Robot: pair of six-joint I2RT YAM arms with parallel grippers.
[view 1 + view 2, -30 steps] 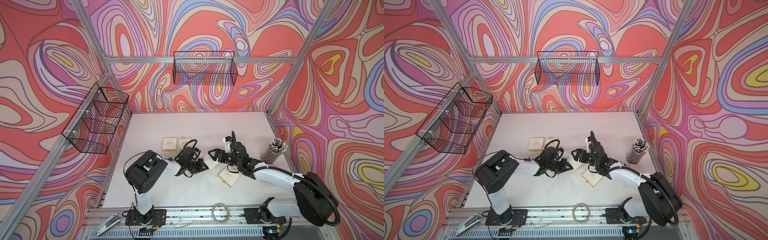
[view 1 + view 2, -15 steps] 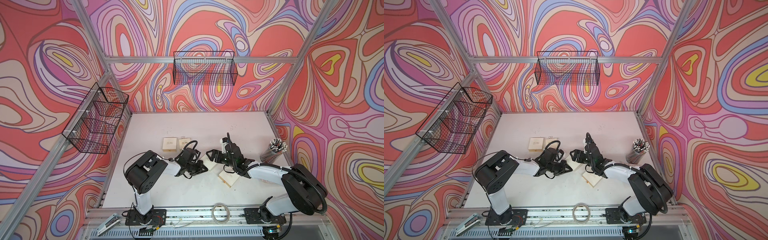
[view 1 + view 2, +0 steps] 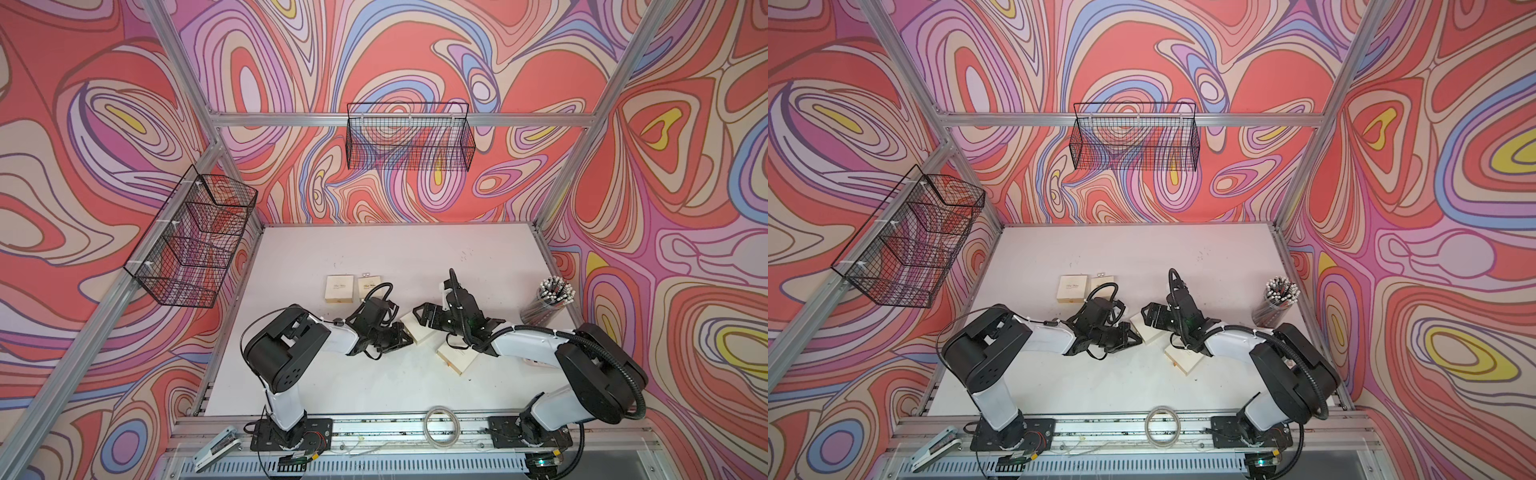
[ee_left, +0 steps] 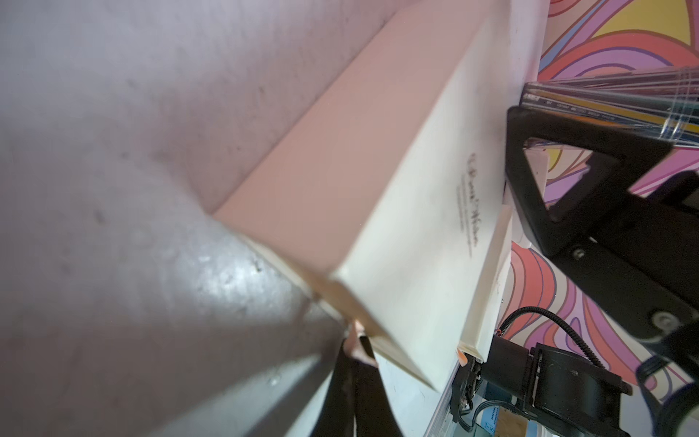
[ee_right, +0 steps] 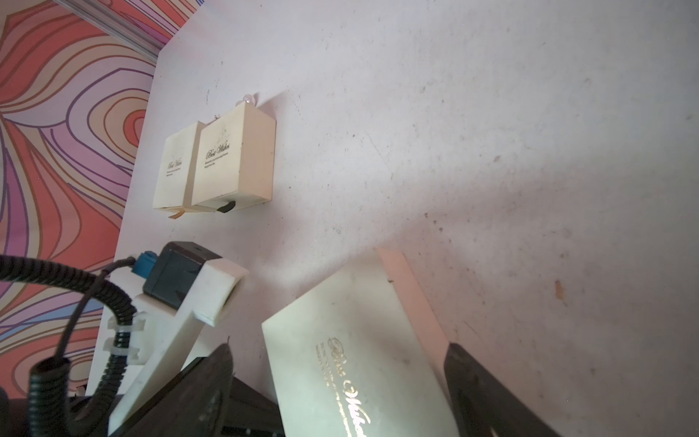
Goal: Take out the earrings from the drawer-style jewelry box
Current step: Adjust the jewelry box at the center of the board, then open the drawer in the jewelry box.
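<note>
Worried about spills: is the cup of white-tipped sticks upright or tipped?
Upright: the clear cup stands on the table, sticks inside, white tips up.

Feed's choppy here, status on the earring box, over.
Left gripper shut at middle box's pull tab. Right gripper open, straddling it. Box looks shut; earrings seen only behind back boxes. Fourth box by right arm.

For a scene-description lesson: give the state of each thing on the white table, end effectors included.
Middle cream cardboard drawer box: flat, drawer not visibly out.
Left end effector: shut on peach ribbon tab.
Right end effector: open, straddling middle box.
Two rear cream boxes: flat, side by side.
Nearer cream box: flat, partly hidden.
Tiny pale earrings: out, on table beside rear boxes.
Clear cup of black sticks: upright.
</note>
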